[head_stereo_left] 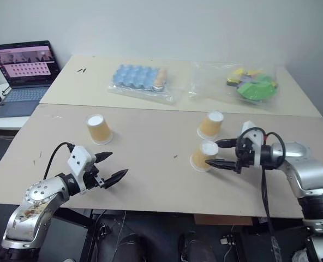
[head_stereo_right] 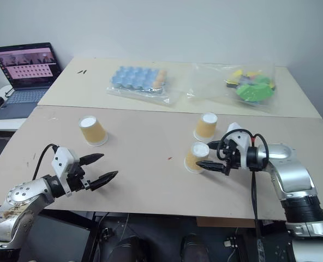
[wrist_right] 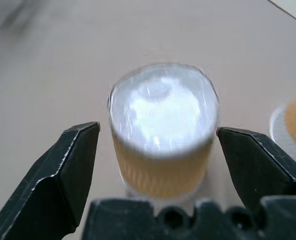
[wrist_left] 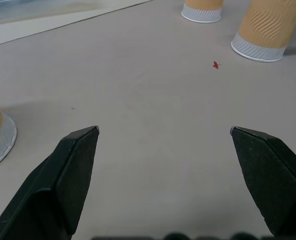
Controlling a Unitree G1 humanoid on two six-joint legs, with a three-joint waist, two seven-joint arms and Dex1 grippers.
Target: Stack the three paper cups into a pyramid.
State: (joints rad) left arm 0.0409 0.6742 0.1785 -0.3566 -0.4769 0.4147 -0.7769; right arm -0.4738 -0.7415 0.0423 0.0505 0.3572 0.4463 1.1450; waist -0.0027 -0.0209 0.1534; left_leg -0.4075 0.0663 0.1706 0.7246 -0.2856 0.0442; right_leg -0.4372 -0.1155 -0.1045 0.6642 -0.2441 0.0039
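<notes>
You have all three paper cups standing upside down on the worktop, white bases up, none stacked. One cup stands alone in the left-centre of the head view. The other two are right of centre: the farther cup higher in the frame, the nearer cup just below it and slightly left, close together but apart.

Your right gripper comes in from the right of the frame with its fingers spread wide, one on each side of the nearer cup. In the right wrist view that cup sits between the two fingers, with a narrow gap at each side, so it is straddled, not clamped.

Your left gripper hangs over bare worktop in the lower left, fingers apart and holding nothing, below the lone cup and well apart from it.

Along the top of the frame lie a laptop at the left, a bagged blue egg tray in the middle and a bag of coloured pieces at the right.
</notes>
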